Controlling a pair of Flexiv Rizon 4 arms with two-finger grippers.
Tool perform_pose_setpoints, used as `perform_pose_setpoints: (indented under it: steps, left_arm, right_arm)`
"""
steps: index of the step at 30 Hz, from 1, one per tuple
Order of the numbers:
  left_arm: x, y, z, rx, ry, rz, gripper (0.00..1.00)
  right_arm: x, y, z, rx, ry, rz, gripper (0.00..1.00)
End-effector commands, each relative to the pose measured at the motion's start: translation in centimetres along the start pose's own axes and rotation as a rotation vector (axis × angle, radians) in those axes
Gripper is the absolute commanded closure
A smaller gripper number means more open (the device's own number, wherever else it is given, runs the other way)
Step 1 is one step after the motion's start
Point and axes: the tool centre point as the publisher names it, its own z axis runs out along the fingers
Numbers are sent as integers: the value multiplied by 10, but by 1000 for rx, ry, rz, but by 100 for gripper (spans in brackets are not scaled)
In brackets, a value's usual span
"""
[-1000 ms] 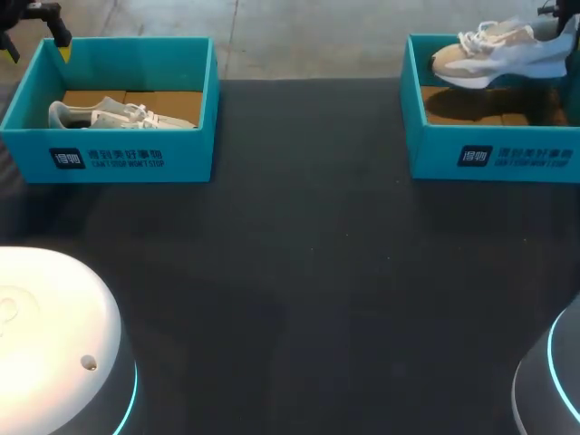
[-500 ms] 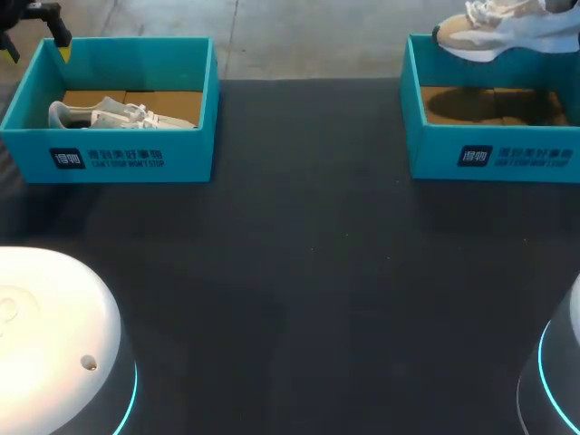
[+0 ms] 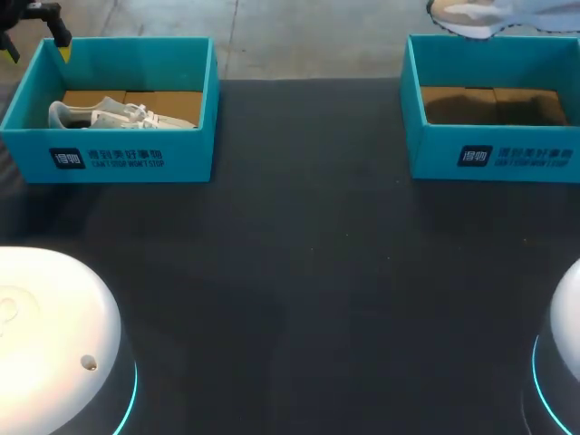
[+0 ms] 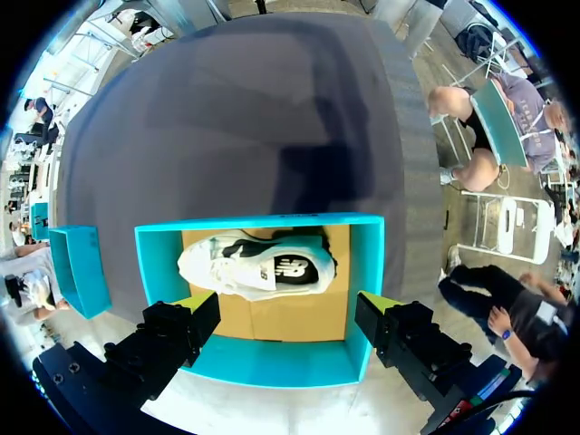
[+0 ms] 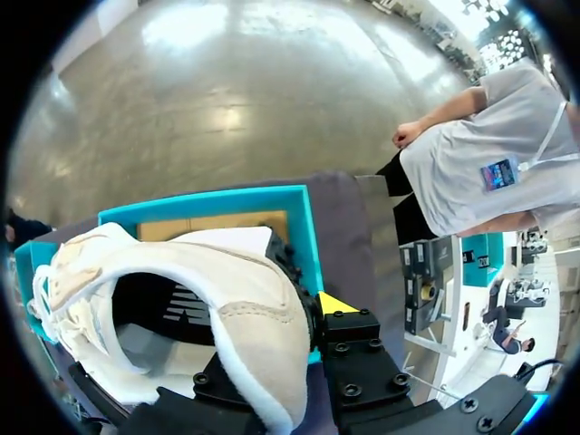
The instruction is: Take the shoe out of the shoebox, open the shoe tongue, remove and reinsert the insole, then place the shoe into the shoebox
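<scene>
A pale sneaker [image 3: 118,115] sits upright in the left teal shoebox [image 3: 127,159]. My left gripper [image 3: 36,50] hangs open over that box's back left corner. In the left wrist view its fingers [image 4: 195,313] straddle the box wall [image 4: 263,362], with the sneaker [image 4: 258,267] ahead of them, untouched. The right teal shoebox [image 3: 494,159] shows only its cardboard floor. A beige and white sneaker [image 3: 471,13] hangs high above it, cut off by the view's edge. My right gripper [image 5: 294,331] is shut on the heel collar of that sneaker [image 5: 181,272], above the box [image 5: 304,227].
The dark table [image 3: 308,272] stretches between and in front of the two boxes. The white domes of my arm bases sit at the front left [image 3: 54,335] and front right [image 3: 562,362] corners.
My right arm has lifted the beige sneaker straight up out of the right shoebox, nearly out of the head view. The left arm and its shoe have not moved.
</scene>
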Motion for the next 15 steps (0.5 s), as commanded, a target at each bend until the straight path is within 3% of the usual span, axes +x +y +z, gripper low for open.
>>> perform_pose_setpoints:
  steps: [1, 15]
  left_arm:
    - [0, -1, 0, -2, 2, 1, 0]
    - [0, -1, 0, -2, 2, 1, 0]
  right_arm:
    - [9, -22, -29, -66, -14, -1, 100]
    - [48, -72, -72, -112, 7, -4, 100]
